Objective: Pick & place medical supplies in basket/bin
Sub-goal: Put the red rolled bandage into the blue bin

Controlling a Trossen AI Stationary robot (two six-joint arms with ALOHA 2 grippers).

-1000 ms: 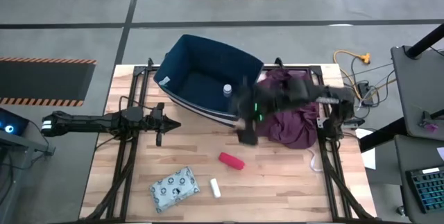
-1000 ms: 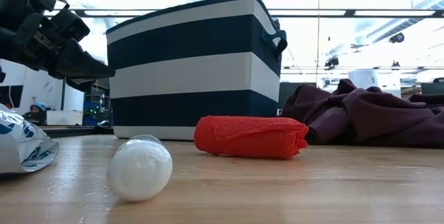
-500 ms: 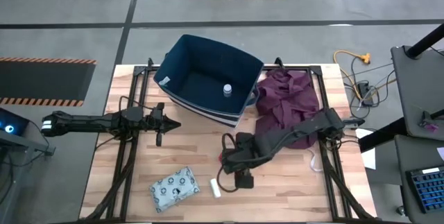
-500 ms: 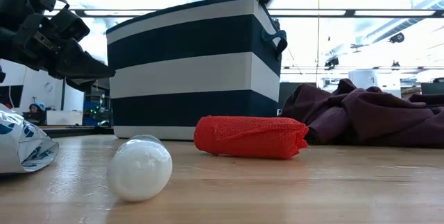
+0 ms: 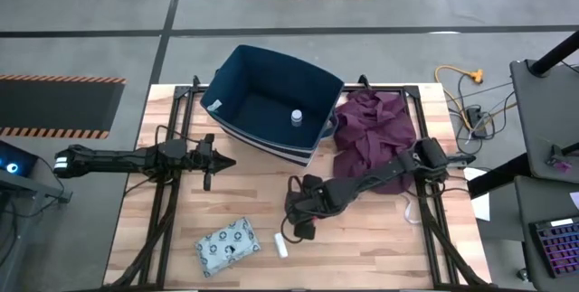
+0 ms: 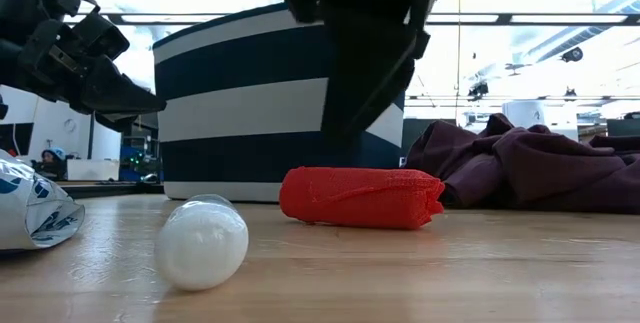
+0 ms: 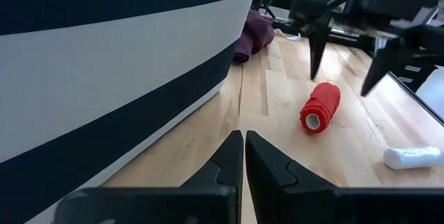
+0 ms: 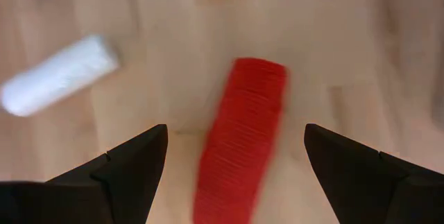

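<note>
The red cylinder roll (image 6: 362, 196) lies on its side on the wood table, and my right gripper (image 8: 236, 130) hangs open above it. One finger stands on either side of the roll (image 8: 243, 141), apart from it; in the high view the gripper (image 5: 301, 212) covers it. The short white stick (image 5: 280, 244) and the patterned packet (image 5: 228, 244) lie toward the near edge. The white-capped bottle rests on the floor of the navy basket (image 5: 262, 75). My left gripper (image 7: 244, 141) is shut and waits left of the basket.
The maroon cloth (image 5: 371, 129) is heaped right of the basket, under my right arm. The basket's striped outer wall (image 6: 270, 103) stands just behind the red roll. Bare wood lies between the roll and the white stick (image 8: 59, 82).
My right gripper has swung from beside the basket toward the table's near edge and come down over the red roll, entering the low view from above. The roll, stick and packet have stayed where they were.
</note>
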